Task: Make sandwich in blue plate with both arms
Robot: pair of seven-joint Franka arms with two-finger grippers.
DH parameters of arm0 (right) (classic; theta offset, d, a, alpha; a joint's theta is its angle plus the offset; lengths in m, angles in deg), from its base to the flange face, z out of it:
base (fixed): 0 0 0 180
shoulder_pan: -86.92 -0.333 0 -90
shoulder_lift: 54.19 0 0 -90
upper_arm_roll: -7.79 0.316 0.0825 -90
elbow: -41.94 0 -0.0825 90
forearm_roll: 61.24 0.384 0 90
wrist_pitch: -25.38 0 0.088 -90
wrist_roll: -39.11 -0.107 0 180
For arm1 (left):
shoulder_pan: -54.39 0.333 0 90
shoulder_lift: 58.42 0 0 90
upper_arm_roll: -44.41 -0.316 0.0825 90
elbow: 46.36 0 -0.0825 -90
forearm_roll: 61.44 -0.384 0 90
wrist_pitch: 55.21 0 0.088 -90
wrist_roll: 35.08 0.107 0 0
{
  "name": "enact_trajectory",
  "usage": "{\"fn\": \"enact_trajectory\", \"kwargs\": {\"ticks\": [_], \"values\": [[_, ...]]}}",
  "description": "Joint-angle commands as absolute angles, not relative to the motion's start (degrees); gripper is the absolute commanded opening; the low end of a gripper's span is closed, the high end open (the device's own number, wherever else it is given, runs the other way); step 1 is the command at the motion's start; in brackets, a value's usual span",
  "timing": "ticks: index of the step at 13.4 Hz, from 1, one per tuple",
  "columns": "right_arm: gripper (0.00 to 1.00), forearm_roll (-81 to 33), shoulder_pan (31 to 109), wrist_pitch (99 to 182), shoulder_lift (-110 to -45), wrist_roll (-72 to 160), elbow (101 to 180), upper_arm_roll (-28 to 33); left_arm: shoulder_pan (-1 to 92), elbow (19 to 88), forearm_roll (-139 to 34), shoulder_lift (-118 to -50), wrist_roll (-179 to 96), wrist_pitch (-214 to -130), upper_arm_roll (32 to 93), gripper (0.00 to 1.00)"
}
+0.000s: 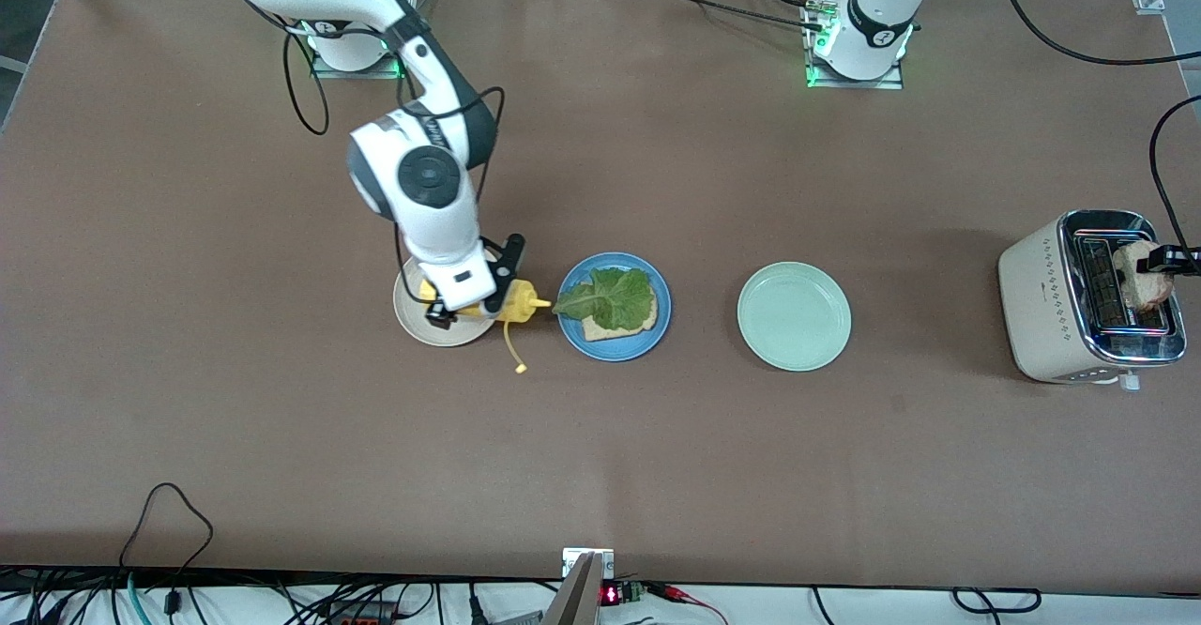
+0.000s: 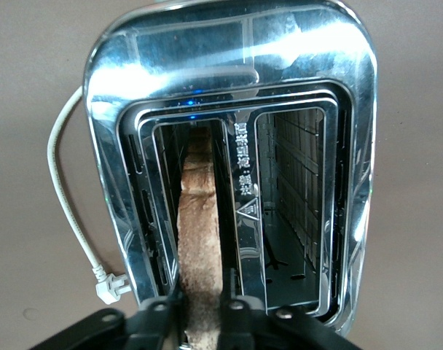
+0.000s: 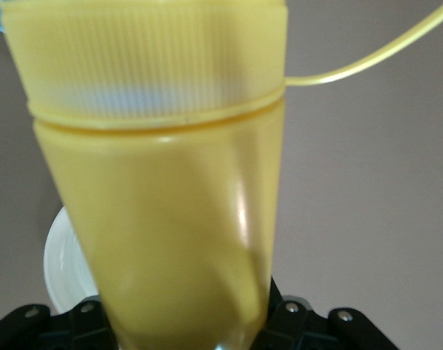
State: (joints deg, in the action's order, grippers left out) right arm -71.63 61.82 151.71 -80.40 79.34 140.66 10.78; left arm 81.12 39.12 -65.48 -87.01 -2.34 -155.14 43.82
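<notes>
Mustard bottle point(image 1: 514, 303) comes first, at the right arm's end of the table: a yellow squeeze bottle, tipped on its side over the edge of a cream plate point(image 1: 413, 317), its nozzle pointing at the blue plate point(image 1: 615, 307) just beside it. The right gripper point(image 1: 474, 309) has its fingers closed around the bottle's body, which fills the right wrist view (the ribbed cap end and a thin yellow strap point(image 1: 511, 348) trailing off it show there too). The strap hangs down nearer to the front camera than the blue plate's rim.

On the blue plate lies one slice of bread point(image 1: 615, 325) with a ruffled lettuce leaf point(image 1: 608, 295) spread over it, the leaf's stem reaching past the rim toward the bottle. No top slice is on it yet.

Beside the blue plate, toward the left arm's end, sits a pale green plate point(image 1: 794, 316), apart from it.

Well apart from the blue plate, at the left arm's end, stands a cream toaster point(image 1: 1041, 301) with a chrome top. The left gripper point(image 2: 201, 310) is over it, fingers pinched on a toasted slice point(image 2: 200, 240) standing upright in one slot (the other slot holds nothing). A white cord with a plug point(image 2: 108, 288) lies on the table beside the toaster.
</notes>
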Motion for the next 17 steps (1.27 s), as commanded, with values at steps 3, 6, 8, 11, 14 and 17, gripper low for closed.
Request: {"fn": "enact_trajectory", "kwargs": {"ticks": [3,6,8,11,14,17], "values": [[0.0,-52.8,74.1,144.9,-72.1,103.7,142.0,11.7,82.5,35.4,-66.5,-88.0,-1.3,-153.8,44.8,0.01],[0.0,-37.6,84.9,139.2,-70.6,121.7,142.0,11.7,81.2,23.9,-65.8,-86.5,-1.9,-139.4,49.9,0.01],[0.0,-31.3,90.7,133.8,-70.7,131.9,142.0,11.7,78.0,16.4,-65.7,-86.5,-3.1,-131.3,52.6,0.01],[0.0,-26.6,98.8,127.4,-71.3,144.9,142.0,11.7,73.7,15.9,-59.6,-85.4,-11.2,-127.3,56.9,0.01],[0.0,-24.1,106.1,122.2,-73.6,158.4,142.0,11.7,71.4,22.1,-43.7,-86.2,-24.2,-127.8,59.8,0.01],[0.0,-22.1,112.9,118.7,-78.4,169.8,142.0,11.6,65.0,31.7,-35.5,-86.9,-27.7,-139.0,60.0,0.01]]}}
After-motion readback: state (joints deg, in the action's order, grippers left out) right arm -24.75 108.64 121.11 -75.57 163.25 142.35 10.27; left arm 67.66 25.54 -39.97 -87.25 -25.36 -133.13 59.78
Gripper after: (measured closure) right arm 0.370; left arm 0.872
